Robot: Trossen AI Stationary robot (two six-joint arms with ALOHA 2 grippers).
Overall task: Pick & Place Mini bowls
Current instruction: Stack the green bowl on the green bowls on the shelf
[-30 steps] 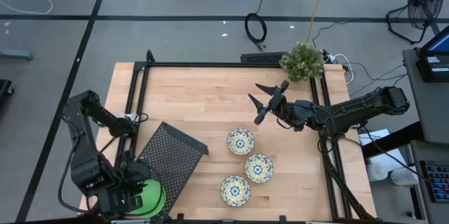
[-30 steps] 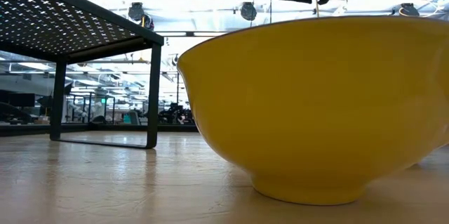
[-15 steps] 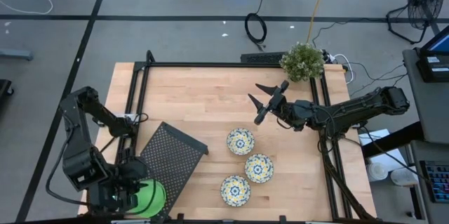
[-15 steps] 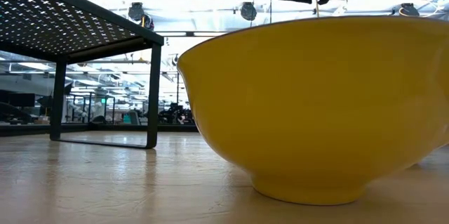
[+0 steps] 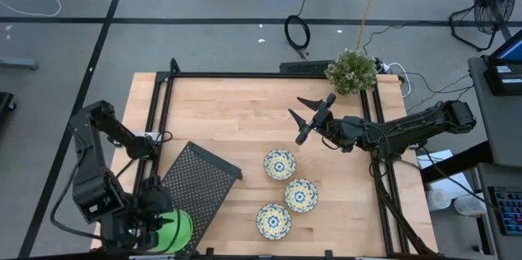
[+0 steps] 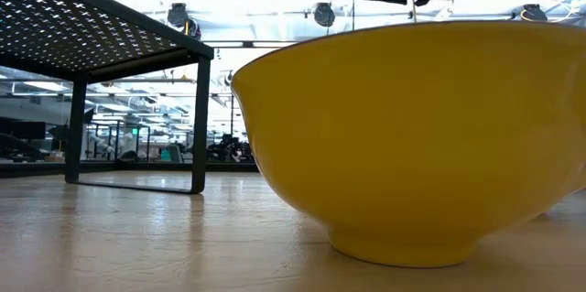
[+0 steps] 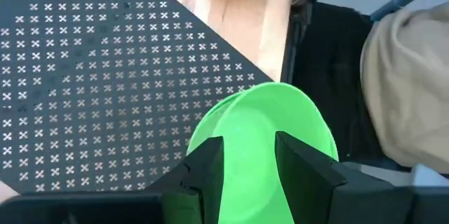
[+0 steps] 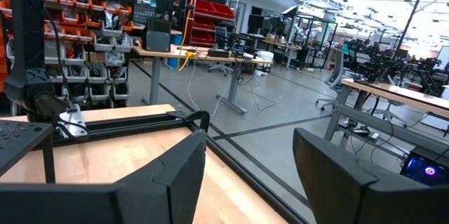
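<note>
While the green bowl (image 5: 174, 229) hangs above the desk's (image 5: 245, 121) near-left corner, beside the black mesh tray (image 5: 198, 180), the left gripper (image 5: 147, 226) has it pinched: in the left wrist view both fingers (image 7: 208, 171) straddle the bowl's rim (image 7: 263, 136), one inside, one outside. Can't tell if more green bowls are nested under it. Three floral bowls (image 5: 279, 164) (image 5: 300, 195) (image 5: 273, 221) sit in a loose cluster right of the tray, close together, none touching the tray. In the low view one of them fills the frame, yellow outside (image 6: 412, 136). Right gripper (image 5: 303, 115) hangs above the desk's middle, well apart from the bowls, fingers (image 8: 165, 171) spread wide, holding nothing. Potted plant (image 5: 351, 70) at the far-right corner.
</note>
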